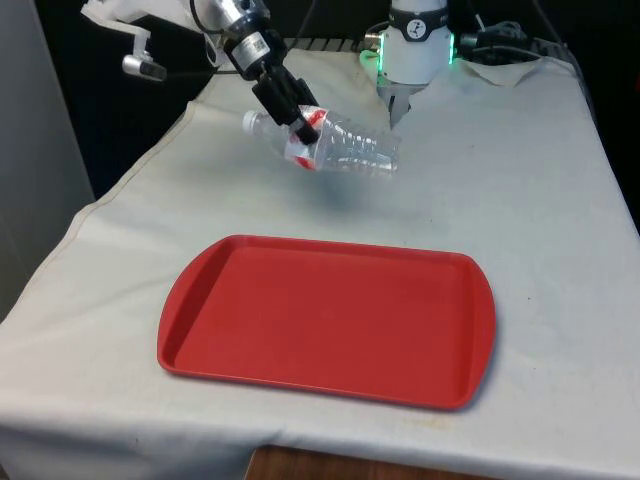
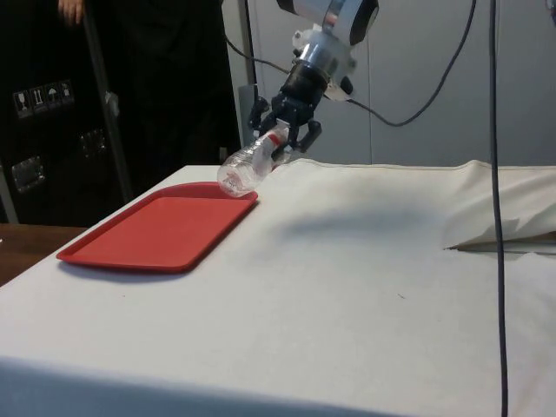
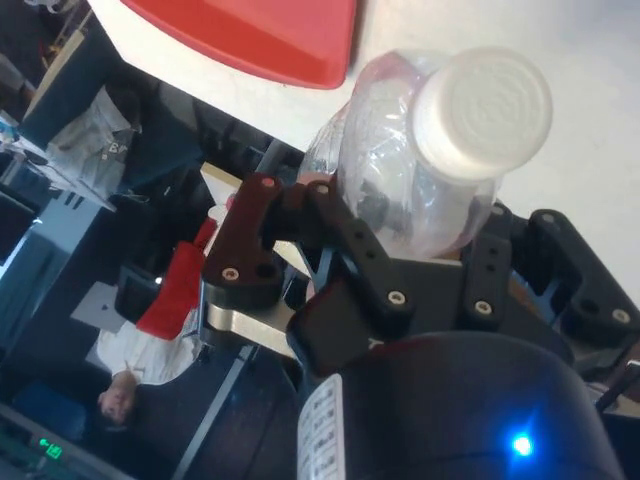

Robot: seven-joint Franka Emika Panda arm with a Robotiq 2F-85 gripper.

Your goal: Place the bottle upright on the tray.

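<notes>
A clear plastic bottle (image 1: 347,149) with a white cap and a red-and-white label hangs in the air, lying almost flat with its cap end slightly raised. My gripper (image 1: 301,121) is shut on the bottle at the label, near the neck. In the side view the bottle (image 2: 242,169) slants down from the gripper (image 2: 283,139), above the far rim of the red tray (image 2: 156,231). The tray (image 1: 330,320) lies flat on the cloth, nearer the table's front edge than the bottle, with nothing on it. In the wrist view the cap (image 3: 483,100) faces the camera between the black fingers (image 3: 250,240).
White cloth covers the table (image 1: 520,200), with a raised fold (image 2: 504,230) near the robot's end. Beyond the table edge, a person in a white shirt (image 3: 135,345) sits in the wrist view. A hand (image 2: 69,9) shows by the dark cabinets.
</notes>
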